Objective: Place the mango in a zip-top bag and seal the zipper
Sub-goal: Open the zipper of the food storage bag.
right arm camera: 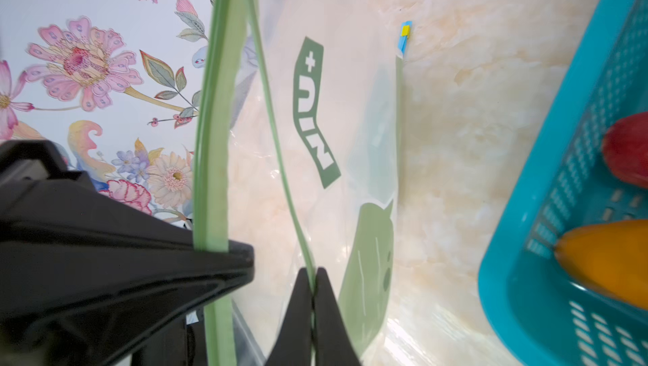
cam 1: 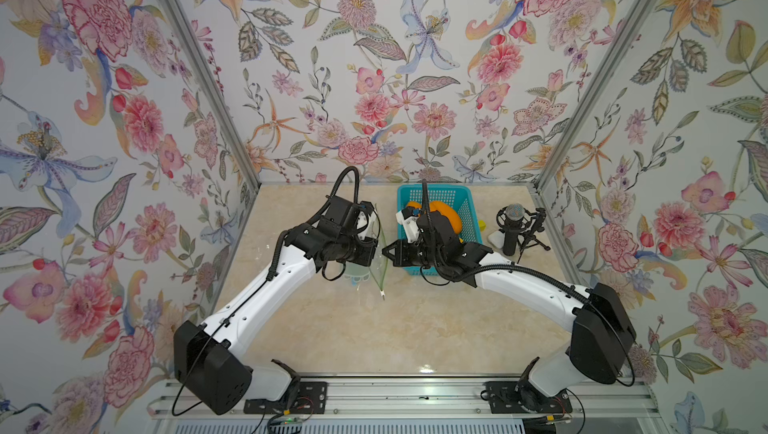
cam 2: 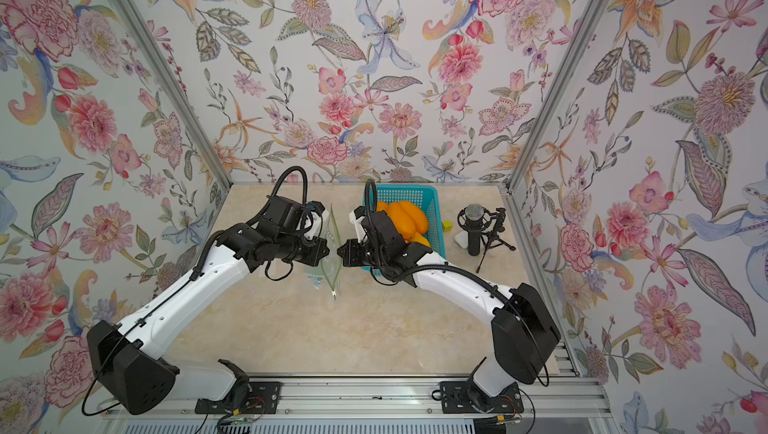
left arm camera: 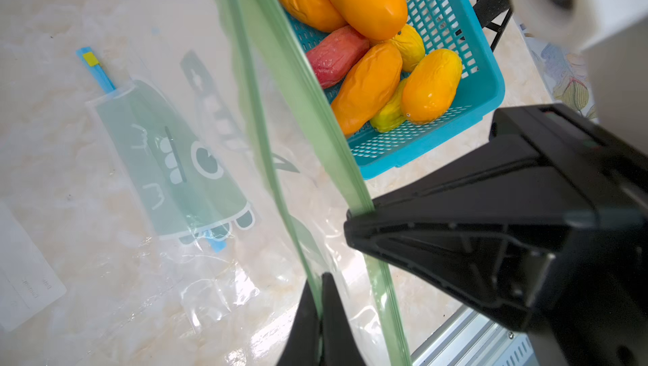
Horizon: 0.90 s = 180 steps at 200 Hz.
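Two closed grips: left fingers [left arm camera: 328, 297] and right fingers [right arm camera: 321, 290] on opposite lips of zip-top bag [left arm camera: 308, 108], mouth seemingly parted.

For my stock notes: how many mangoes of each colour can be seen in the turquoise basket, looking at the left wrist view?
Orange mangoes: 4
Yellow mangoes: 2
Red mango: 1
Total: 7 mangoes visible in the turquoise basket

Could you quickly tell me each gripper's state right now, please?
Left gripper: closed, pinching one green lip of the clear plastic zip-top bag.
Right gripper: closed on the bag's other green lip.
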Available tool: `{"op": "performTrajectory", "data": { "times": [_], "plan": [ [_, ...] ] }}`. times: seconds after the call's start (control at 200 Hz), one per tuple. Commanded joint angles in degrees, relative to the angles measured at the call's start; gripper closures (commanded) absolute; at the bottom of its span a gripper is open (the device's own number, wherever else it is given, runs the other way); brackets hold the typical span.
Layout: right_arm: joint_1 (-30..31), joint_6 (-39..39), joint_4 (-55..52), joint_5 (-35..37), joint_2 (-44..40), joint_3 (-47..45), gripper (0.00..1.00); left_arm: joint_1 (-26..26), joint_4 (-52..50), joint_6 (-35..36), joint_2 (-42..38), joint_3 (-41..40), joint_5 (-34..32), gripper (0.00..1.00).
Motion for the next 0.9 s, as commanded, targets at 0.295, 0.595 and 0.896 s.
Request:
{"op": "performTrajectory", "data": {
  "times": [0.295, 0.595, 0.896],
  "plan": [
    [-2.1, 6.2, -11.7, 17.3, -2.2, 1.3, 1.00, 1.1, -19.1, 1.7, 4.9, 19.6, -23.7, 1.00],
    [-1.9, 12.6, -8.8, 18.6, -3.4, -3.6, 1.00, 1.1, -17.7, 1.5, 3.7, 24.2, -26.1, 1.00],
    [0.4, 14.4, 8.1, 2.2, 6.5, -3.5, 1.00, -2.1, -17.4, 3.2, 4.2, 28.6, -27.0, 1.00]
  ]
}}
